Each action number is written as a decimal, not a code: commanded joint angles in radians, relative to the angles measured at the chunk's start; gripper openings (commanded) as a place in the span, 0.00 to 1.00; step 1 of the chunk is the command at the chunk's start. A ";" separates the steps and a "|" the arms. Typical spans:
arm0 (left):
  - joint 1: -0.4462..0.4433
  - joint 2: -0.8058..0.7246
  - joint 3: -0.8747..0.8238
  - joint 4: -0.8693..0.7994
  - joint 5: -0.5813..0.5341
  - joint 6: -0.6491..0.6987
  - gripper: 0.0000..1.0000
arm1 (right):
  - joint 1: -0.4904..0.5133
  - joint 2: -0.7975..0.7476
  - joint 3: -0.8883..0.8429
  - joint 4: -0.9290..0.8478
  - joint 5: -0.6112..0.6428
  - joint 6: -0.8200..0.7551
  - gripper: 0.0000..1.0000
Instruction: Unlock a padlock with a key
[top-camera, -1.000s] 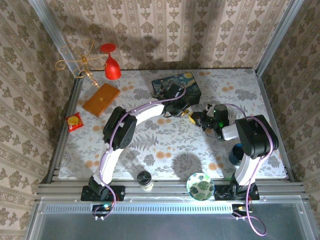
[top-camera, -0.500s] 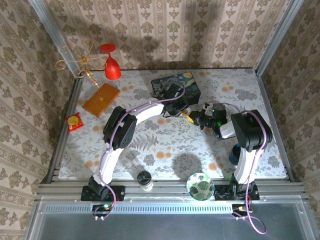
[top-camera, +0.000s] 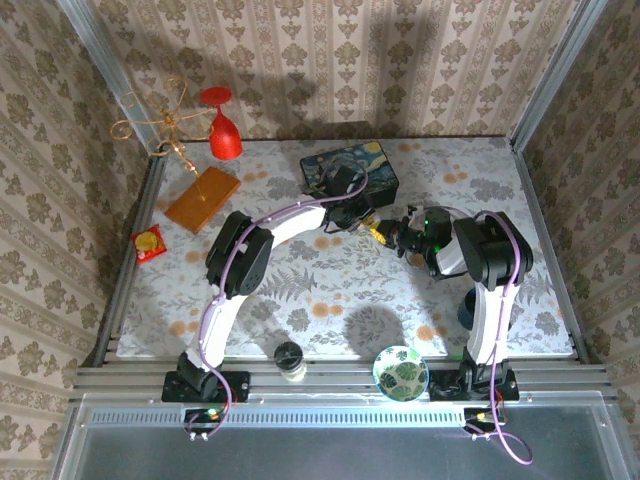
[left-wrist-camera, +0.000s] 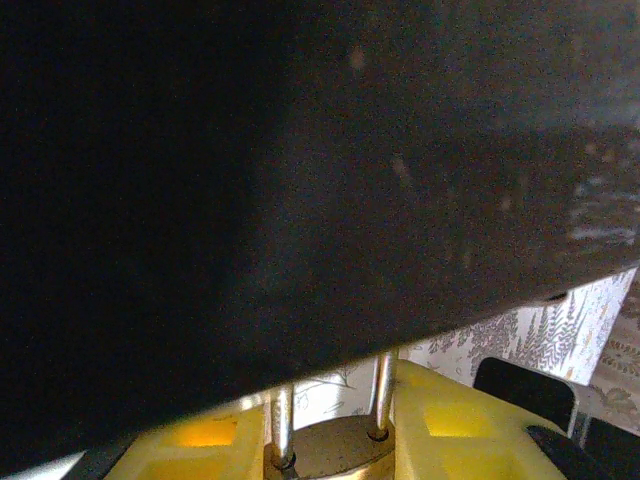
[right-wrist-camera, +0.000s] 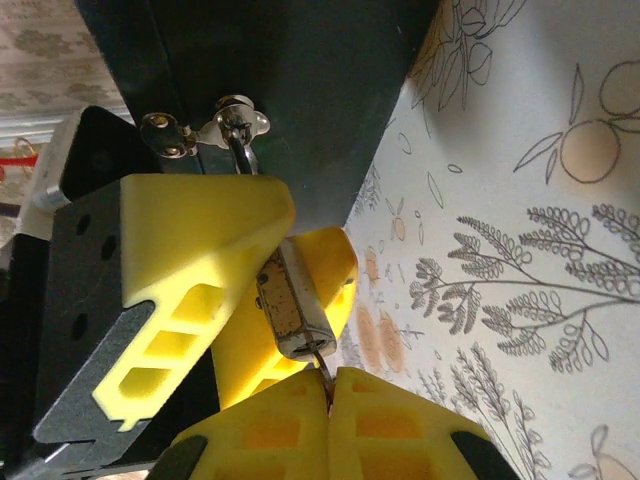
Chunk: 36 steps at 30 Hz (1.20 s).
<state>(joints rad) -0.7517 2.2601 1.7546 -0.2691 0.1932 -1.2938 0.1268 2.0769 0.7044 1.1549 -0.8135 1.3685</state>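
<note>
The small brass-coloured padlock (right-wrist-camera: 290, 305) (left-wrist-camera: 325, 452) (top-camera: 374, 231) sits tilted against the near side of the dark blue starry-night box (top-camera: 352, 168). Its thin silvery shackle (left-wrist-camera: 380, 398) runs up to a small silvery hasp (right-wrist-camera: 225, 125) on the box wall.

The left arm's jaws are closed on the padlock body, one yellow ribbed pad (right-wrist-camera: 200, 240) (left-wrist-camera: 455, 420) pressed to each side of it.

The slim silvery key (right-wrist-camera: 322, 368) touches the padlock's lower end. Only a short length of blade shows between the lock and the right arm's jaws, and whether it is fully seated in the keyhole I cannot tell. Those jaws are pinched tight on the key, their yellow pads (right-wrist-camera: 270, 440) meeting along a thin seam.

From above, both arms converge just in front of the box, over the floral-patterned bench (top-camera: 300, 290). A green patterned bowl (top-camera: 400, 368) stands well apart at the near edge, and a red wine glass (top-camera: 222, 128) stands at the far left corner.
</note>
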 joint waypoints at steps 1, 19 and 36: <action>-0.049 -0.007 -0.031 0.014 0.195 -0.019 0.00 | 0.003 0.037 0.046 0.141 0.078 0.121 0.00; -0.041 -0.022 -0.093 0.119 0.174 -0.048 0.00 | -0.013 -0.047 -0.011 0.046 0.116 0.176 0.44; -0.018 -0.020 -0.070 0.067 0.169 -0.033 0.00 | 0.085 -0.771 0.030 -1.255 0.648 -0.860 0.49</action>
<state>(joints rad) -0.7578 2.2486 1.6886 -0.1097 0.2657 -1.3033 0.1520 1.3739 0.7147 0.1883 -0.3855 0.7910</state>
